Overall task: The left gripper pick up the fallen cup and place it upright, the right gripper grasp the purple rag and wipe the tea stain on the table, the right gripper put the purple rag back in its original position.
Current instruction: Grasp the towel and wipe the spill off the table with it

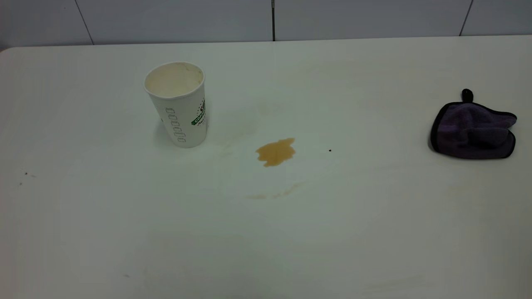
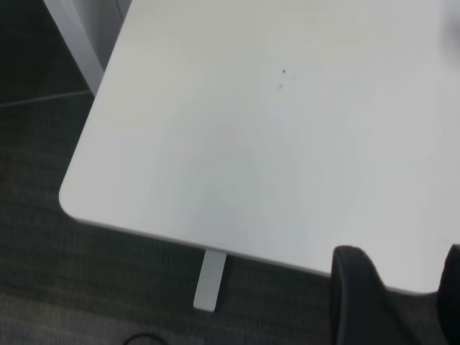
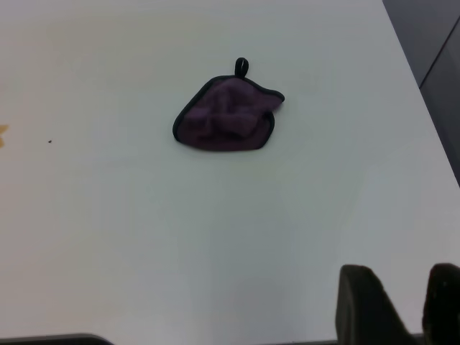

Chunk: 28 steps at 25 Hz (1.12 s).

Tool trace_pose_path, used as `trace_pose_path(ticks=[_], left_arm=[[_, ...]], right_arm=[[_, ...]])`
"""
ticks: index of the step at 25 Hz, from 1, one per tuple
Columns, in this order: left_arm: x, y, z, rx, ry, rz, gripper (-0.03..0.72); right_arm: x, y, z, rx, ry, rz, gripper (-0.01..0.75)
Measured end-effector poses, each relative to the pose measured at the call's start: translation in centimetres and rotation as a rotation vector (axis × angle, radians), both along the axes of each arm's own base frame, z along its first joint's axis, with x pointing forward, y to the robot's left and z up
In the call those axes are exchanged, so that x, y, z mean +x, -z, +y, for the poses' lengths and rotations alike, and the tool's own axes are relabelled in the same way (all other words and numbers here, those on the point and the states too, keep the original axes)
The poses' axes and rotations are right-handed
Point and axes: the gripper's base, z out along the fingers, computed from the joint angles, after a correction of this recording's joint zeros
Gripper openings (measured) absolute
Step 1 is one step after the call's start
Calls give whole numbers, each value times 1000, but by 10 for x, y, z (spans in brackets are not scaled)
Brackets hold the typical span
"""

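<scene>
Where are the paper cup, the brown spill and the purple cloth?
cup (image 1: pixel 179 109), exterior view, on its white side wall.
tea stain (image 1: pixel 276 152), exterior view, middle of the puddle.
purple rag (image 1: pixel 474 129), exterior view, middle of the cloth.

Cup (image 1: pixel 178 104) standing upright on table (image 1: pixel 124 232), toward your left and rear in exterior view. Tea stain (image 1: pixel 276 152) lying right of cup and nearer front, apart from it, about mid-table. Fainter smears (image 1: pixel 274 194) sitting just in front of stain. Purple rag (image 1: pixel 474 129) lying far right, well apart from stain, its loop tab pointing toward rear edge. Left gripper (image 2: pixel 399 302) hanging over left front corner of table. Right gripper (image 3: pixel 395 305) hanging near table's front edge, in front of rag.
</scene>
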Motion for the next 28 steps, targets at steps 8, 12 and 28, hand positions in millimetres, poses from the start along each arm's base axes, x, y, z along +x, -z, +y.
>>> trace_pose_path(ticks=[8,12,28], left_arm=[[-7,1,0,2,0,-50,313],[-7,1,-1,1,1,-53,313],[-8,1,-1,11,15,-52,313]], right_arm=[[0,0,0,0,0,0,239],[0,0,0,0,0,0,239],[0,0,0,0,0,0,239]])
